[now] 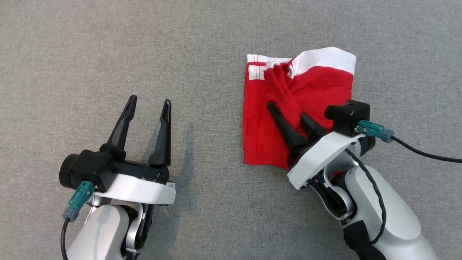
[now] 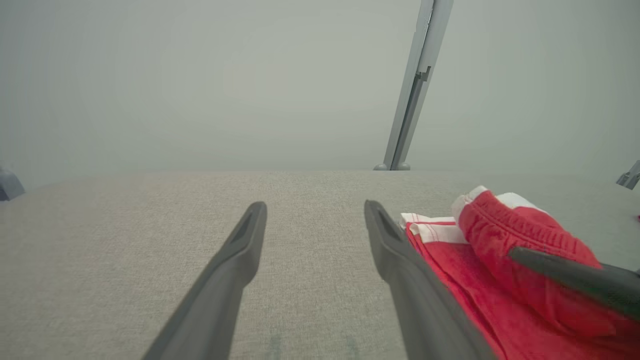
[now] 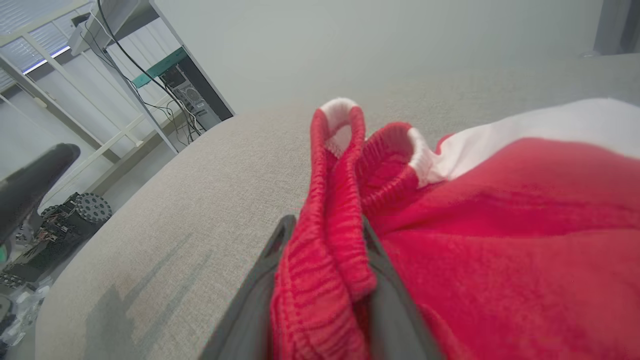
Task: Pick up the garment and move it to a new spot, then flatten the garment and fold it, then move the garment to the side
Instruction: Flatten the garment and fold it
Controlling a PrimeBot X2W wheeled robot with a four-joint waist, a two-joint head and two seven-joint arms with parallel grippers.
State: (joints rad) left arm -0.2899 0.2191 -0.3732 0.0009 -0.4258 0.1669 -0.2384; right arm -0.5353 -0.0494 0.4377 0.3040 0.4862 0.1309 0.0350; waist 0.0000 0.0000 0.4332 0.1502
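**Right fingers [image 1: 283,124] letting go of the garment [image 1: 325,86]**

A fold of its red waistband stands between them. The rest lies folded under and beyond their tips on the grey tabletop [image 1: 216,43]. Well apart, the left fingers [image 1: 163,133] hang spread above the tabletop, a grey post [image 2: 414,85] beyond them.

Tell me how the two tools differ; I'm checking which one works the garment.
The left tool stands wide open and empty; the right tool is opening around a raised red fold of the garment. The left tool is over bare grey surface beside the garment; the right tool is over it. Both have long dark fingers.
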